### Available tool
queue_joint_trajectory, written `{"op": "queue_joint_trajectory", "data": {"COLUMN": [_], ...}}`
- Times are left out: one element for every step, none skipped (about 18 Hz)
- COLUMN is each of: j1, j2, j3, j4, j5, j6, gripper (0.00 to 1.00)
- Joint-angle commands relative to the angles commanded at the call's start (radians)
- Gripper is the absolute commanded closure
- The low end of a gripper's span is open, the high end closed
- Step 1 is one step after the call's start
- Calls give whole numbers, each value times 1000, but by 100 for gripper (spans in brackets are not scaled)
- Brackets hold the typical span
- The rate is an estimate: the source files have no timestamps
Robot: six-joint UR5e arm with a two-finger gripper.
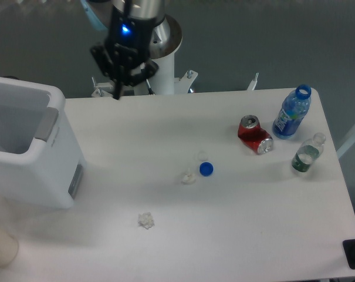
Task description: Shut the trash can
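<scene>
— Where were your fingers at that moment?

— They were in the upper left of the frame, above the back edge of the worktop, pointing down. A small blue light shone on my wrist. They held nothing. How far apart they stood, I cannot tell; they looked dark and close together from this view.

— And the trash can?

— It stood at the left edge of the frame, on the left side of the worktop, well apart from my fingers. It was white and boxy, and its top was open, so I could see inside. A grey latch tab sat on its upper right rim, and a small grey side panel was low on its right wall.

— What else lay on the worktop?

— A red soda can lay on its side at the right, just beside a blue bottle without cap. A clear bottle stood near them, lower right. Near the middle I saw a blue cap, beside it a small white crumpled piece, and another white crumpled piece lower left of it.
</scene>
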Motion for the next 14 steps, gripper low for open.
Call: {"op": "queue_joint_trajectory", "data": {"j1": [-17,-34,-52,-72,-92,-113,-136,-156,-173,-190,-210,-230,-247,-258], "j2": [5,6,6,6,6,6,6,5,5,5,5,6,12,20], "j3": [6,14,23,32,43,52,66,75,86,97,104,112,118,124], "j4": [2,5,17,35,61,89,109,121,126,129,130,130,130,130], "j5": [-15,-31,-43,-49,-49,-49,-49,-49,-49,-51,-51,-51,-51,-52], "j6": [-23,-46,-77,-116,-155,-186,-213,-230,-241,-244,-247,-247,-247,-247], "gripper": [100,100,100,100,100,100,100,100,100,100,100,100,100,100]}}
